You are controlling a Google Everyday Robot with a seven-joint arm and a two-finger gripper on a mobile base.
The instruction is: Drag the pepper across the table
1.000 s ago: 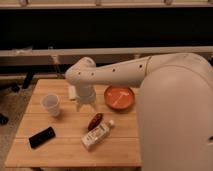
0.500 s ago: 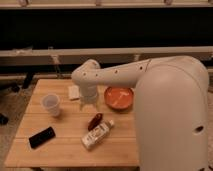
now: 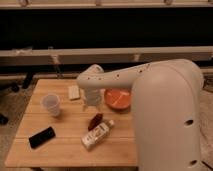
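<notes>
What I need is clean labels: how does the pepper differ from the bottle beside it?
The pepper is dark red; the bottle is mostly white. The pepper is shorter than the bottle. The pepper lies nearer the gripper, which hangs close behind it; the bottle lies nearer the camera. Both lie on the table, slanted alike.

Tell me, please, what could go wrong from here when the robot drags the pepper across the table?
1. The pepper lies close beside the white bottle, perhaps touching it; a drag toward the near edge of the table would likely push the bottle along.
2. The gripper hangs just behind the pepper, beside the orange bowl; descending slightly off, it may strike the bowl's rim.
3. The pale cup stands in a sideways path and could tip.
</notes>
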